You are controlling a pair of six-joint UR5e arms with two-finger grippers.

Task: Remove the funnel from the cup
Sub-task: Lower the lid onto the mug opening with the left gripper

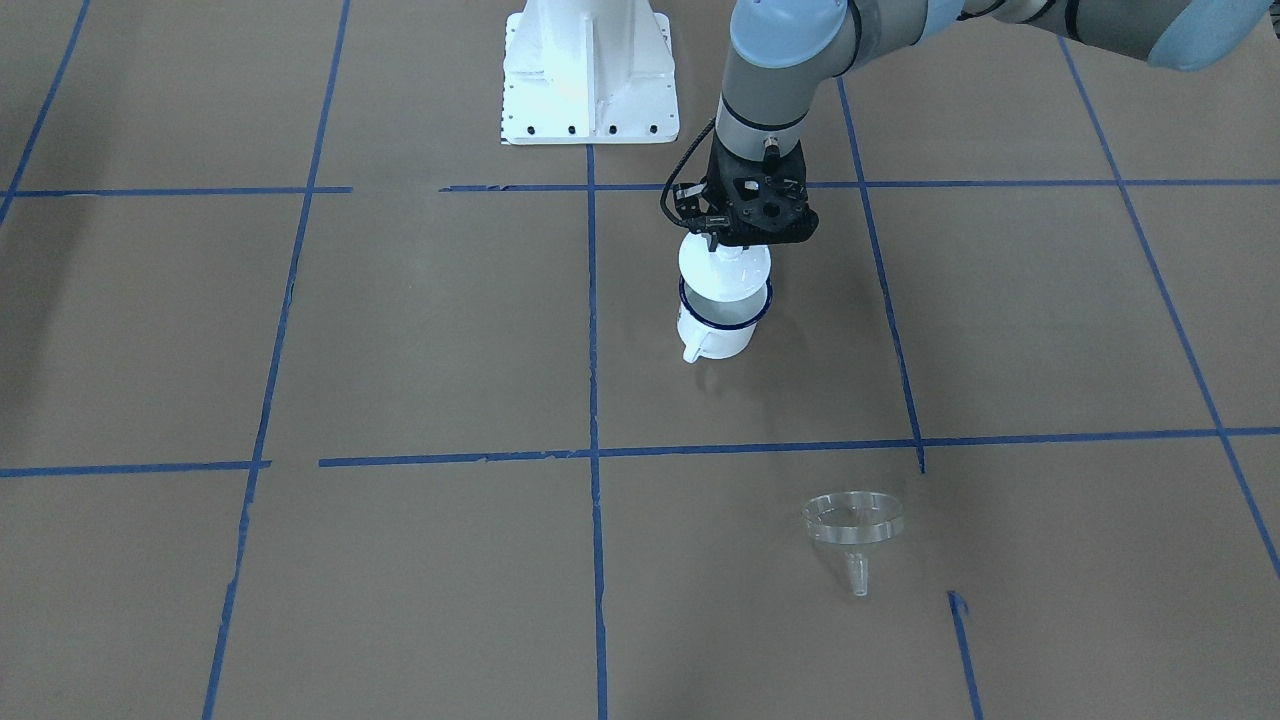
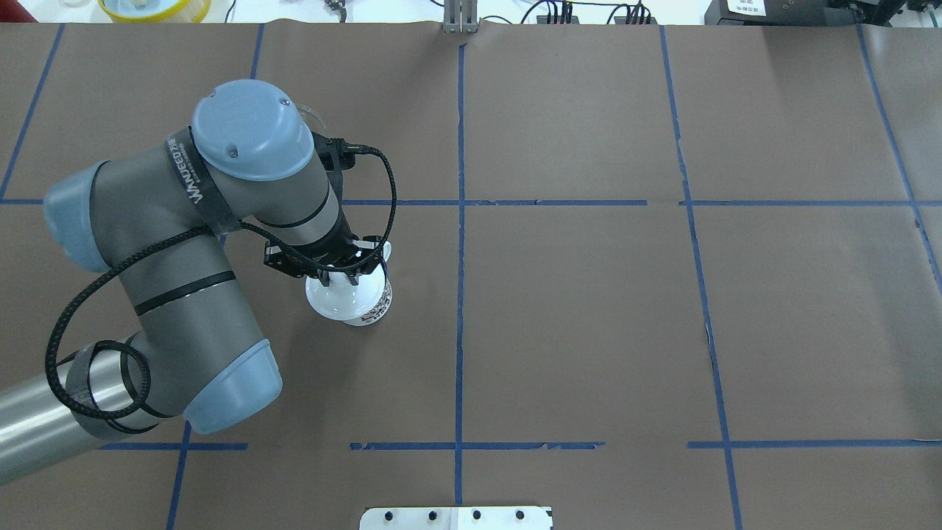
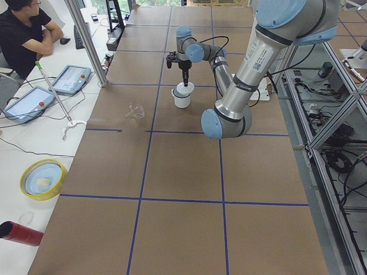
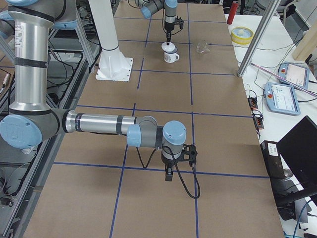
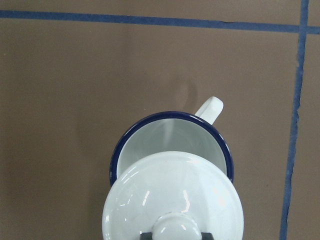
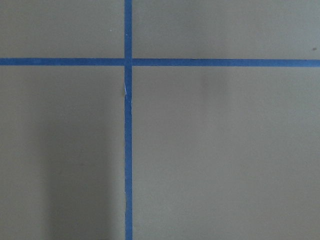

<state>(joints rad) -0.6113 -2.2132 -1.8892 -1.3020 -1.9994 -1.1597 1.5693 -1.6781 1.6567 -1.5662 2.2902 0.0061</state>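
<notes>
The clear funnel (image 1: 853, 520) lies on its side on the brown table, well apart from the cup, and also shows in the exterior left view (image 3: 136, 110). The white cup (image 1: 715, 325) with a dark blue rim (image 5: 150, 125) stands upright, its handle (image 5: 210, 107) pointing away from the robot. My left gripper (image 1: 733, 248) is shut on the knob of a white domed lid (image 5: 172, 192) and holds it just over the cup's mouth, covering part of it. My right gripper (image 4: 169, 174) hovers low over bare table far from the cup; I cannot tell its state.
The white robot base (image 1: 590, 75) stands behind the cup. Blue tape lines (image 1: 592, 300) divide the brown table into squares. A yellow bowl (image 3: 43, 179) and tablets (image 3: 69, 79) lie beyond the table's far edge, where a person sits.
</notes>
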